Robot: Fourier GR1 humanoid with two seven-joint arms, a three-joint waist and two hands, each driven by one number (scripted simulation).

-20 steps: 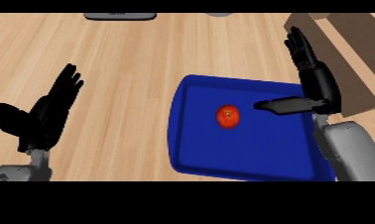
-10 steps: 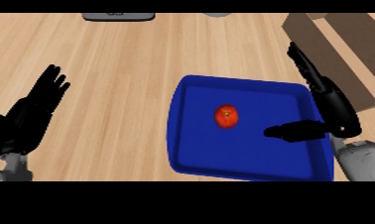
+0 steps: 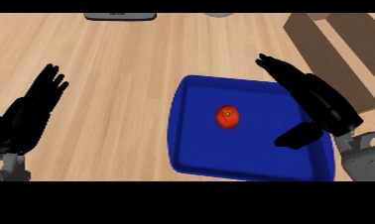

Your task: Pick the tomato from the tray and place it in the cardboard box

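Observation:
A red tomato [image 3: 227,117] lies in the middle of a blue tray [image 3: 201,158] on the wooden counter. My right hand [image 3: 319,101] hangs over the tray's right side, open, fingers straight and pointing up-left, thumb down near the tray floor; it is to the right of the tomato and apart from it. The cardboard box [image 3: 333,44] stands at the upper right, partly cut off by the view's edge. My left hand [image 3: 31,111] rests open at the left edge, fingers up.
A grey flat object [image 3: 120,16] and a round grey object [image 3: 218,14] sit at the counter's far edge. Bare wood lies between the left hand and the tray.
My right hand has moved down and toward me over the tray's right side, now with only the wrist and thumb lower than the tomato's level. My left hand has drifted left and lower. The tomato has not moved.

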